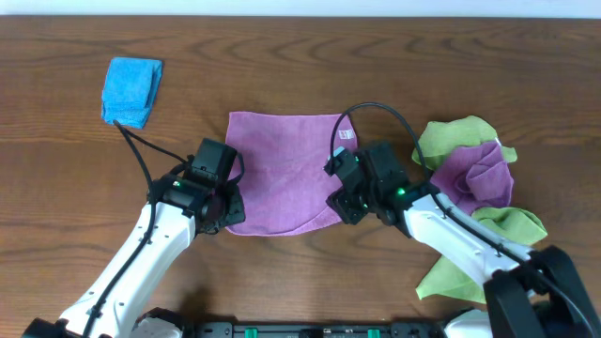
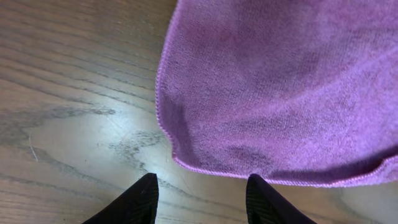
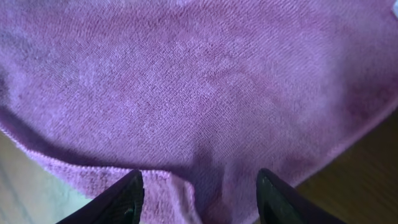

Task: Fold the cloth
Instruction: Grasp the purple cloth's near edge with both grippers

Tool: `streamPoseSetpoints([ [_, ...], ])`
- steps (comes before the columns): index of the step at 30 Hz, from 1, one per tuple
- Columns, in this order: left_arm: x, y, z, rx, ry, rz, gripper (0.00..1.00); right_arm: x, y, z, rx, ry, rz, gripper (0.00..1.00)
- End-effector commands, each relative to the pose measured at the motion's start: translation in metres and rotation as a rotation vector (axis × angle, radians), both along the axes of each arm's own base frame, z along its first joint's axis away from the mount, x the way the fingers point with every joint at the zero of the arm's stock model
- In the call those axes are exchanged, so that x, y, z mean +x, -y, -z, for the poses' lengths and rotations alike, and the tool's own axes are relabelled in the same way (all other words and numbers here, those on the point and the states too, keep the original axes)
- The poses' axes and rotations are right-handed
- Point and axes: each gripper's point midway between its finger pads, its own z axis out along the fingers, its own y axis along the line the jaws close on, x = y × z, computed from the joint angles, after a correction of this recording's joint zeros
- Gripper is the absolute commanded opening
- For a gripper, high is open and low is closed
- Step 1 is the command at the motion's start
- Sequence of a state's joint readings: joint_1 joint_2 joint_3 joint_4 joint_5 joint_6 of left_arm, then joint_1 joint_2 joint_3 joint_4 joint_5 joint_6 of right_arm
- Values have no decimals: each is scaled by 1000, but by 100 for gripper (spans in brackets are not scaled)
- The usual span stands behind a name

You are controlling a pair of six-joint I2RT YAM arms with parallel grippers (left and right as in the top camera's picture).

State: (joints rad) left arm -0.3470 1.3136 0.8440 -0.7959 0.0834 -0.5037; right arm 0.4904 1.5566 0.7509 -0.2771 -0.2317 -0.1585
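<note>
The cloth [image 1: 282, 174] lies spread flat on the table [image 1: 282, 66] in front of me, lilac-purple, with a small white tag [image 1: 345, 134] at its one o'clock corner. Its near edge looks doubled over in a soft fold.

My left gripper [image 2: 202, 183] sits at the cloth's seven o'clock corner. Its jaws are parted with only bare wood between them, and the rounded corner of the cloth lies just ahead at twelve o'clock, not touching my fingers [image 2: 140, 202].

My right gripper [image 3: 200, 180] sits at the five o'clock corner. Its jaws also stand apart. The hem of the cloth runs across the gap under them, with a small raised wrinkle in the middle, and neither of my fingers [image 3: 277, 199] pinches it.

A folded blue cloth [image 1: 131, 89] lies well apart at ten o'clock from the cloth. At three o'clock, beside my right arm, green cloths [image 1: 451, 141] are heaped with a second purple cloth [image 1: 479, 174].
</note>
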Motion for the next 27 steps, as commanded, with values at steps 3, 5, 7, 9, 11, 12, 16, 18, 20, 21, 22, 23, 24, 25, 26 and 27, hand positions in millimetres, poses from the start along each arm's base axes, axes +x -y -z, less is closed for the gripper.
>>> streamPoseSetpoints([
  [3,-2,1,3,-8,-15,19,47,-8,-3,20,-19,-47,-50,56],
  [5,-2,1,3,-8,-12,26,47,-11,-6,19,1,-59,-61,54],
  [7,-1,1,3,-9,-9,26,48,-11,-8,18,12,-59,-66,49],
  [9,-1,1,3,-9,-8,27,48,-12,-8,18,14,-64,-67,43],
  [11,-1,1,3,-9,-8,27,48,-13,-8,19,10,-71,-67,33],
  [12,-1,1,3,-9,-8,27,48,-14,-7,19,8,-75,-67,29],
  [16,0,0,3,-2,-5,29,48,-17,-6,21,5,-94,-54,25],
  [18,1,-5,3,27,3,26,48,-18,-6,21,11,-104,-45,22],
  [20,2,-7,6,42,-1,22,48,-20,-9,20,30,-114,-55,18],
  [21,2,-7,7,43,-7,22,48,-21,-10,19,38,-118,-58,18],
  [22,1,-7,9,46,-16,21,48,-22,-11,18,46,-124,-54,18],
  [23,0,-7,11,47,-27,22,48,-22,-12,18,52,-129,-49,18],
  [24,-1,-6,14,43,-39,23,48,-22,-13,17,56,-131,-48,18],
  [25,-2,-4,16,32,-53,26,48,-22,-13,17,59,-134,-45,16],
  [26,-3,-2,18,23,-68,29,48,-22,-14,16,64,-136,-47,12],
  [27,-5,0,21,13,-84,32,47,-23,-15,16,71,-140,-46,9],
])
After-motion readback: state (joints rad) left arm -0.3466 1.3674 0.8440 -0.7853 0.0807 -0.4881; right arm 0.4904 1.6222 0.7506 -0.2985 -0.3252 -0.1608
